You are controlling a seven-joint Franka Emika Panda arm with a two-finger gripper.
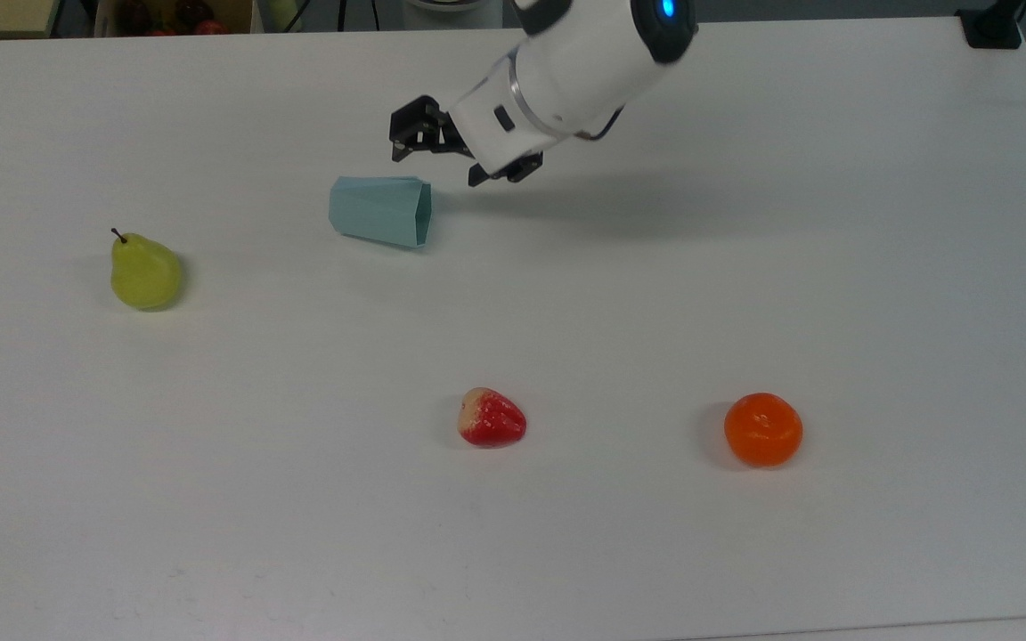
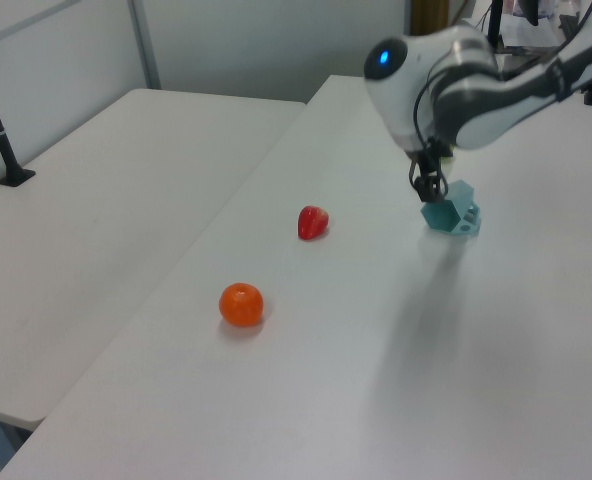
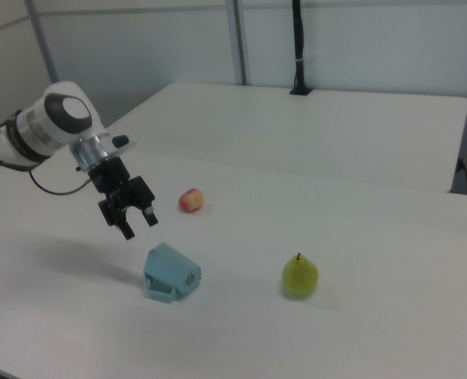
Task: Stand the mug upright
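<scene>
The white arm (image 1: 584,62) is being held out low over the table, reaching in from the top view's upper edge and slanting down toward the top view's left. The black gripper (image 3: 133,221) is being kept pointed downward, its two fingers (image 3: 127,230) being held apart with nothing between them.

Bare table (image 1: 566,294) surrounded the mug (image 1: 379,211); pear (image 1: 145,272), strawberry (image 1: 492,418) and orange (image 1: 762,430) sat well apart from it, lower in frame.
</scene>
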